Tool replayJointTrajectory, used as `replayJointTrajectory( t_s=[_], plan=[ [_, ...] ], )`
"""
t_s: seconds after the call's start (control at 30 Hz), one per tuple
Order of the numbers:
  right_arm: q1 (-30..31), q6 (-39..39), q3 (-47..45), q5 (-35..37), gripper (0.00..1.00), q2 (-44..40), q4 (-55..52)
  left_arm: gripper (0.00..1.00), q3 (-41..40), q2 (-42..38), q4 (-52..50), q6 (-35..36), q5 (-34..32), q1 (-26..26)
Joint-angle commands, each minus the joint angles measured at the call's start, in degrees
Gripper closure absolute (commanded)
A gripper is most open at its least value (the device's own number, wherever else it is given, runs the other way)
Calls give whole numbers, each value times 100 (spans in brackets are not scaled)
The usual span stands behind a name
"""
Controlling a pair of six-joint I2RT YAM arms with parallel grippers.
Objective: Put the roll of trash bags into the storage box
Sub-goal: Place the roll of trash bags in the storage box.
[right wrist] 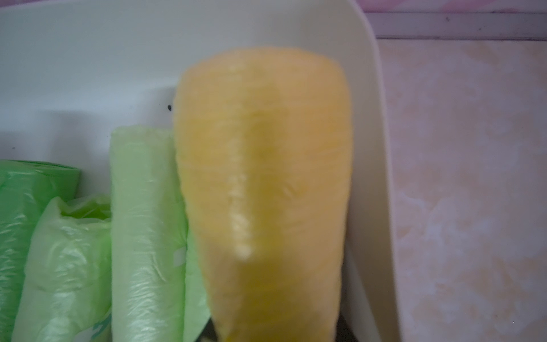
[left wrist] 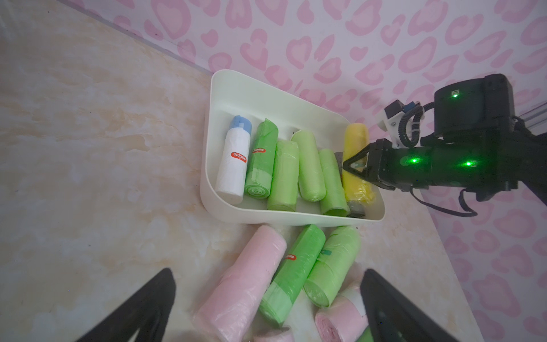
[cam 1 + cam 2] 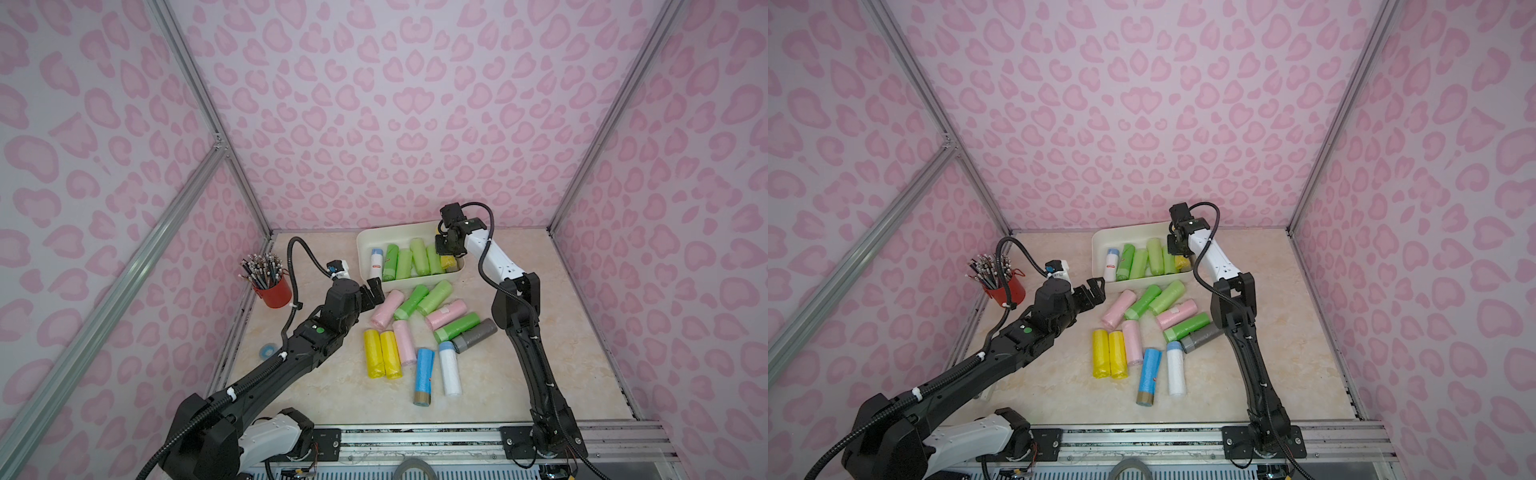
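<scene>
The marbled tabletop (image 3: 490,395) fills the lower middle of both top views. At its far edge, just right of centre, sits the cream storage box (image 3: 392,233). The right arm reaches from the lower right up over the box's right end. Its right gripper (image 3: 444,253) points down into the box, jaws pressed onto the yellow roll of trash bags (image 1: 263,177).

In the right wrist view this roll fills the centre, alongside the box wall (image 1: 370,148) and touching a pale green roll (image 1: 145,222). In the left wrist view it lies lengthwise at the box's right end, over a grey roll (image 2: 356,208). Whether it rests there or hangs just above, I cannot tell.

The left arm comes from the lower left. Its left gripper (image 3: 376,291) hovers with jaws spread wide and empty, just in front of the box, over a pink roll (image 3: 386,309).

Loose rolls lie scattered mid-table: green, pink, yellow, blue, white and grey. A red pencil cup (image 3: 274,293) stands at left.
</scene>
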Motion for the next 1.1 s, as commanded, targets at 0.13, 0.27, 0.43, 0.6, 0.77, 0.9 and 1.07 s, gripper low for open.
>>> replayJointTrajectory(
  t_s=[0.13,0.27,0.43,0.6,0.77,0.9,1.07],
  plan=[
    [-13,51,46,-198,56,329,-106,0,310,234,-175,124,-141,-1],
    [-13,82,38,-386,40,290,-128,0,325,286,-121,133,-141,-1],
    [-13,97,-43,-436,35,71,-163,0,331,289,-89,114,-154,-1],
    [-13,205,-384,-264,74,-358,-164,0,401,332,-116,176,-228,-1],
    [-22,231,-902,14,83,-632,-134,0,434,316,-109,185,-220,-1],
    [-14,273,-868,-77,82,-497,-118,0,438,337,-115,220,-255,8],
    [2,342,-691,-82,82,-219,-124,0,495,378,-133,231,-220,8]
  ],
)
